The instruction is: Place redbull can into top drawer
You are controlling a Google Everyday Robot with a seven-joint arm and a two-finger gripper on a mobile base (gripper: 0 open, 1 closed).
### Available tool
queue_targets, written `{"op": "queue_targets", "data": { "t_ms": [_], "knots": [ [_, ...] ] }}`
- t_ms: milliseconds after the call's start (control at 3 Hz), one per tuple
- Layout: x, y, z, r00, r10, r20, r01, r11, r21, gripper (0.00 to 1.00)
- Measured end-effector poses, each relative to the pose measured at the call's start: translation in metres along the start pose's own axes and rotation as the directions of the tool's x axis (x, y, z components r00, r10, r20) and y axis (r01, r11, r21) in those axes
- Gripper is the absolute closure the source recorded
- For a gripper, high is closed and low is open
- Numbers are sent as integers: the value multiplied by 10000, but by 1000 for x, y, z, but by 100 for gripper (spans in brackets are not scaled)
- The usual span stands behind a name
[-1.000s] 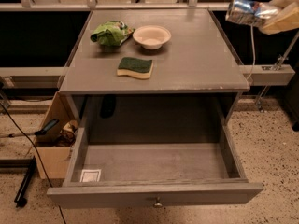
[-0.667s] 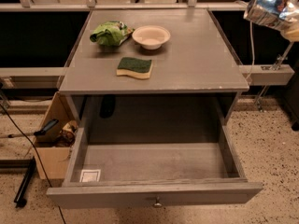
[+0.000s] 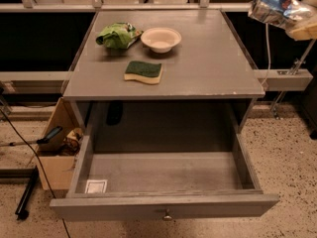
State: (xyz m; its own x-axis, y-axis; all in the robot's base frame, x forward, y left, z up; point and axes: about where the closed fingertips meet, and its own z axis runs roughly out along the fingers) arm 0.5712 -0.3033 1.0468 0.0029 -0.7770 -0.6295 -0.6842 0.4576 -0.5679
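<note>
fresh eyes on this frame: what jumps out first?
The redbull can hangs in mid-air at the upper right edge, held by the gripper, above and to the right of the tabletop. Below, the top drawer stands pulled wide open, holding a white sticker in its front-left corner and a dark object at the back left. On the tabletop sit a green snack bag, a white bowl and a green sponge.

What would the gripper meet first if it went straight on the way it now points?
Probably nothing: the gripper, holding the redbull can at upper right, points left, high above the table; depth is unclear.
</note>
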Motion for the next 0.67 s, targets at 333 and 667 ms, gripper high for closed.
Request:
{"op": "queue_targets", "data": {
  "t_ms": [333,667],
  "knots": [
    [-22,6,0,9989,-37,465,27,9998,210,100],
    [-21,79,13,9952,569,791,-536,9976,-437,100]
  ]
}}
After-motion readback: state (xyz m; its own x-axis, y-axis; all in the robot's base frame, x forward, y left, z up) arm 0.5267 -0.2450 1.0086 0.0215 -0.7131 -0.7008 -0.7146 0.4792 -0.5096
